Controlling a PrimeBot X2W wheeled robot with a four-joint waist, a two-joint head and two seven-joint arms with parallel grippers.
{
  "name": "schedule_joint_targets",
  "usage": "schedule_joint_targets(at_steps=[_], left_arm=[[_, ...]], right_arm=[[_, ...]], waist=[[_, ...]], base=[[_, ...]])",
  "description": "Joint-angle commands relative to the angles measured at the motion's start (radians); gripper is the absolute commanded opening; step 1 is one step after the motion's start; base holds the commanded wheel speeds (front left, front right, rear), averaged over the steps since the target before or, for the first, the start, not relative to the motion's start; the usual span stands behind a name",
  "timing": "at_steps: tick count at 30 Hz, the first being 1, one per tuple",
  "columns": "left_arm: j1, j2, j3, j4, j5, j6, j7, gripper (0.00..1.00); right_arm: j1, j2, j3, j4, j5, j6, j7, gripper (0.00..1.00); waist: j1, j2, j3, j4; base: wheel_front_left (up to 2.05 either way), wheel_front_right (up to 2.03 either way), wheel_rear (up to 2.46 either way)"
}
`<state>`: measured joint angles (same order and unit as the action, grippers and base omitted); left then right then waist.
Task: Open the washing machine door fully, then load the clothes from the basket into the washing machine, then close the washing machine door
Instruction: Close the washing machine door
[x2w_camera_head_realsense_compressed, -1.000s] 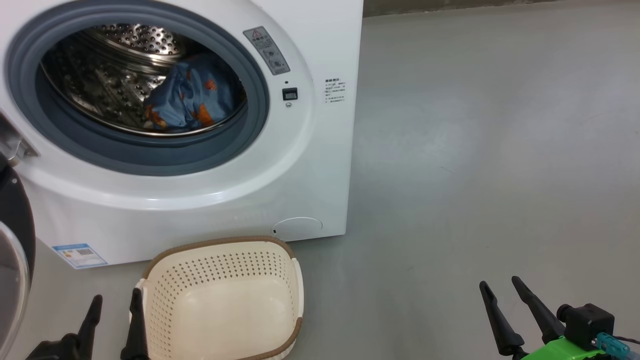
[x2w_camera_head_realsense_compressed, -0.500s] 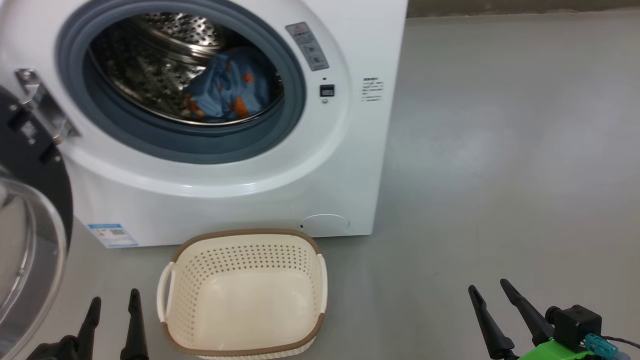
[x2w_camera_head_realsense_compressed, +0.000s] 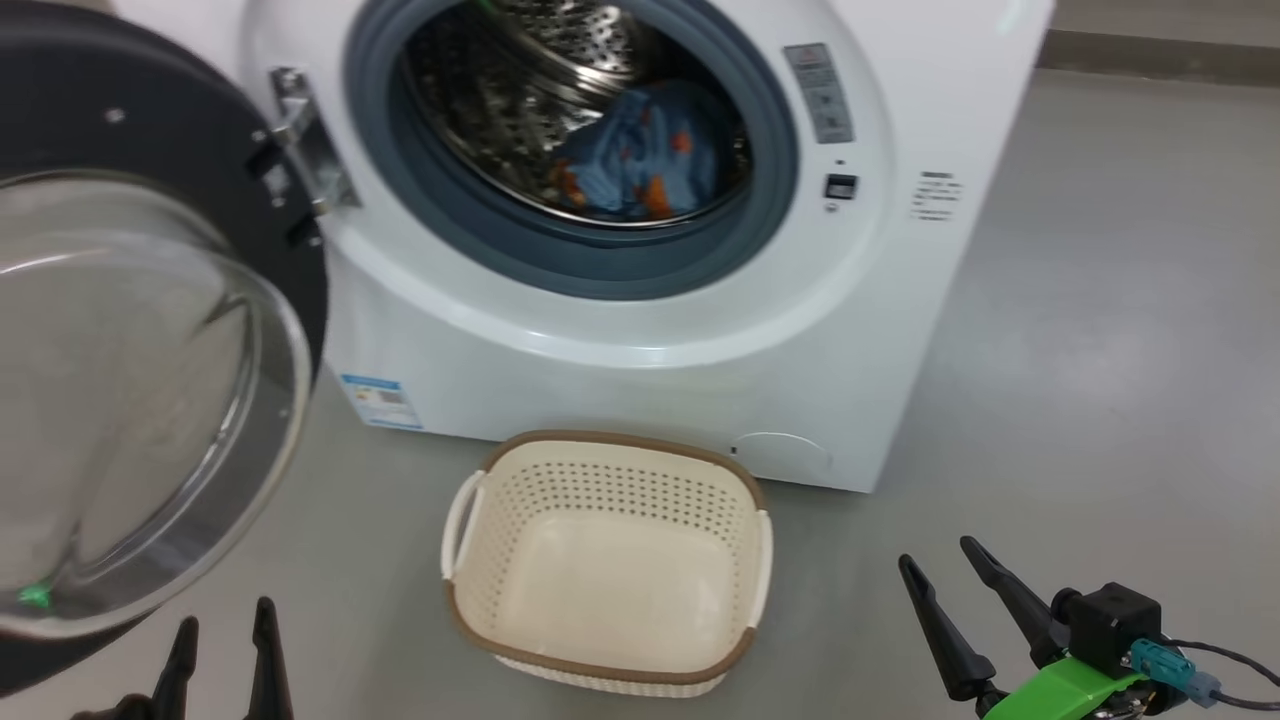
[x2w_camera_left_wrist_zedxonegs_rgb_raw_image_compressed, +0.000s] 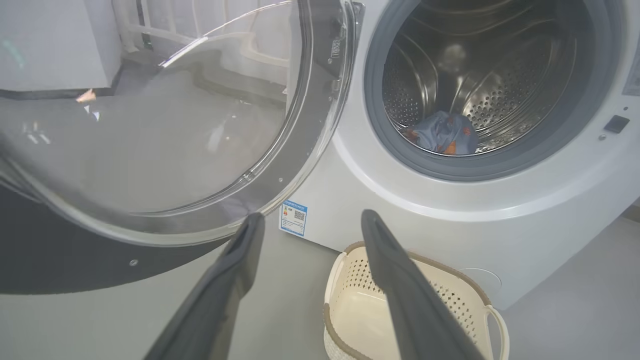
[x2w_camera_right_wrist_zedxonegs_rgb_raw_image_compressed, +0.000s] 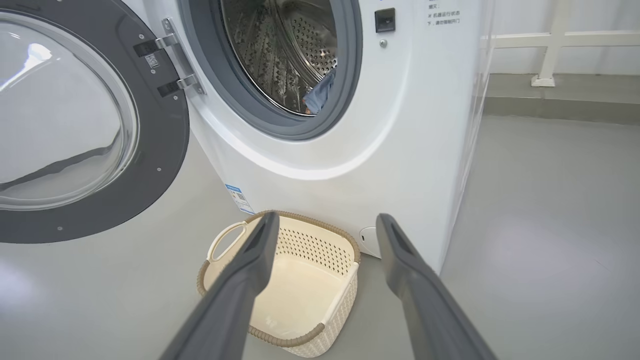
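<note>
The large round black-rimmed glass washing machine door (x2w_camera_head_realsense_compressed: 130, 400) stood wide open at the left of the head view. The light blue bear-print clothes (x2w_camera_head_realsense_compressed: 640, 150) lay in the drum of the white front-loading washing machine (x2w_camera_head_realsense_compressed: 640, 370), and the cream perforated plastic basket (x2w_camera_head_realsense_compressed: 600, 440) at lower centre held nothing, so only door closure appeared outstanding. The left pincer (x2w_camera_head_realsense_compressed: 226, 640) at lower left and the right pincer (x2w_camera_head_realsense_compressed: 940, 570) at lower right pointed up-frame, fingers apart, gripping nothing.

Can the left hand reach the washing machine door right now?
Probably yes: the left hand is open and empty, and the washing machine door hangs open just ahead, nothing between them.
</note>
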<state>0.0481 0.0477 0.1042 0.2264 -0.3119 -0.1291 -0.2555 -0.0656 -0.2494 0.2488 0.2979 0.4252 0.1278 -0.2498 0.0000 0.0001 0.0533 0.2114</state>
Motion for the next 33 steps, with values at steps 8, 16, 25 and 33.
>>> schedule_joint_targets(at_steps=[8, 16, 25, 33], left_arm=[[0.014, 0.005, 0.035, -0.031, 0.013, -0.002, -0.006, 1.00], [0.033, 0.003, 0.028, -0.037, -0.001, -0.001, -0.006, 1.00], [0.057, 0.003, 0.016, -0.076, -0.042, 0.035, -0.006, 1.00], [0.060, 0.003, 0.020, -0.108, -0.073, 0.044, -0.006, 0.86]], right_arm=[[-0.031, -0.015, 0.044, -0.009, 0.014, 0.003, -0.012, 1.00], [-0.028, -0.008, 0.058, -0.007, 0.017, 0.003, -0.012, 1.00], [-0.069, -0.013, 0.102, 0.012, 0.029, 0.003, -0.012, 1.00], [-0.081, -0.020, 0.111, 0.015, 0.038, 0.003, -0.012, 1.00]], waist=[[0.0000, -0.0001, -0.035, 0.211], [0.0000, -0.0001, -0.047, 0.295], [0.0000, -0.0001, -0.038, 0.306], [0.0000, -0.0001, -0.032, 0.306]], base=[[0.00, 0.00, 0.00], [0.00, 0.00, 0.00], [0.00, 0.00, 0.00], [0.00, 0.00, 0.00]])
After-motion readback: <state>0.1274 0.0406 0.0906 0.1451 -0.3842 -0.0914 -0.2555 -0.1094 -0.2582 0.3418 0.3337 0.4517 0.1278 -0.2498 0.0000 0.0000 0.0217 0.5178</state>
